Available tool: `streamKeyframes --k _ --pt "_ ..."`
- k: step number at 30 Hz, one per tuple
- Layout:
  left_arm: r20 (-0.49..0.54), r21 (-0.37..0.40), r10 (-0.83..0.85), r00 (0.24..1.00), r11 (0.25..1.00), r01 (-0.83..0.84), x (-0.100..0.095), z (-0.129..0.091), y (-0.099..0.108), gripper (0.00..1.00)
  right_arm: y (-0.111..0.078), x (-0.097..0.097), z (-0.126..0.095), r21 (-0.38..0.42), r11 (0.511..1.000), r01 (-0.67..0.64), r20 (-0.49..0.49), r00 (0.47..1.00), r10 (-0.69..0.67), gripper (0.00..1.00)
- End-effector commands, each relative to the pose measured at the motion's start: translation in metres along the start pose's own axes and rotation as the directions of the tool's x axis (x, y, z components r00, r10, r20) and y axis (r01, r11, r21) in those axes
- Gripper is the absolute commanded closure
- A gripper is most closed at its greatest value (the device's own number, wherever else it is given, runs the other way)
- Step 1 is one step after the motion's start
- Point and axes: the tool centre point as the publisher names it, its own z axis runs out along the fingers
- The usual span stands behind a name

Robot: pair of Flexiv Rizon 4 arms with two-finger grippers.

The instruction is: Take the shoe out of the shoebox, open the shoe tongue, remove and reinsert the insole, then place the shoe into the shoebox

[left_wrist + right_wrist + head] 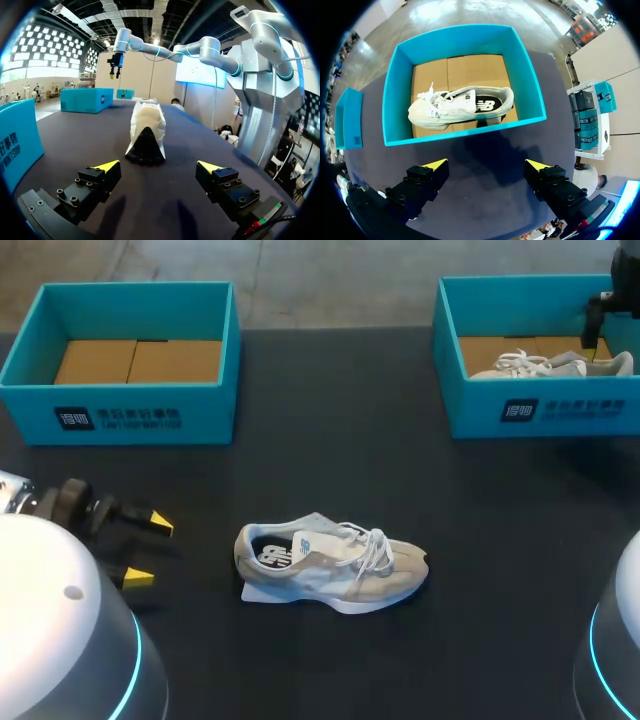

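Note:
A pale grey-and-white shoe (335,562) stands on its sole in the middle of the dark table, heel toward my left arm and laces loose. A pale flat piece (262,591) shows under its heel. My left gripper (150,550) rests open near the table, a short way from the heel. In the left wrist view the shoe (145,131) lies ahead of the open gripper (157,167), heel first. A second shoe (461,106) lies in the right teal shoebox (465,133). My right gripper (487,164) hangs open above that box (540,412), holding nothing.
An empty teal shoebox (120,408) with a brown cardboard floor stands at the back left. The second shoe (552,365) fills the front part of the right box. Bare dark tabletop (330,460) stretches between the boxes and around the middle shoe.

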Motion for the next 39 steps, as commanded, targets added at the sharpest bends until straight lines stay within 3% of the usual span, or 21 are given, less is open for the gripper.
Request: streamKeyframes --k 1,17,39 --pt "0.007 0.007 0.002 1.0 1.0 -0.002 0.003 0.005 0.001 0.0 -0.001 0.0 0.0 -0.001 1.0 -0.001 0.0 1.0 0.001 0.0" --pt "0.07 0.069 -0.027 0.997 0.997 0.022 -0.001 0.026 0.011 0.0 -0.001 0.0 0.0 -0.001 1.0 -0.001 0.0 1.0 0.001 0.0" --pt "0.089 0.051 0.017 0.996 0.998 -0.021 -0.014 0.061 -0.009 0.0 -0.001 0.0 0.0 -0.001 1.0 -0.001 0.0 1.0 0.001 0.0"
